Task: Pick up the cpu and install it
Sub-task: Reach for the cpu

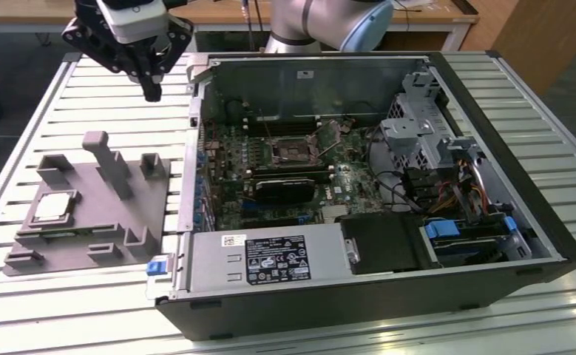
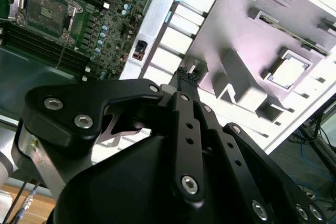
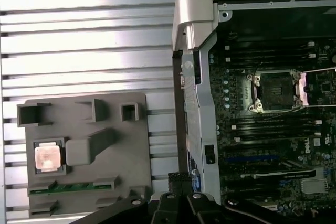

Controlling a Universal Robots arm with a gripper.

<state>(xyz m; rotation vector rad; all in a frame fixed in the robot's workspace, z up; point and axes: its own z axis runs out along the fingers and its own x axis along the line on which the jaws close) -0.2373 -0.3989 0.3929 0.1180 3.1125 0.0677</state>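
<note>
Currently claw (image 1: 151,92), pinched closed and empty, hangs upper left in exterior view; cpu (image 1: 53,207) lies well below-left.

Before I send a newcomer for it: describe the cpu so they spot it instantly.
At the exterior view's left of the computer case lies a grey pegged fixture plate. The cpu sits in its recess: the only shiny metal square among dull plastic.

Shiny metal cpu (image 3: 46,158), matt plastic fixture (image 3: 125,153)
</note>
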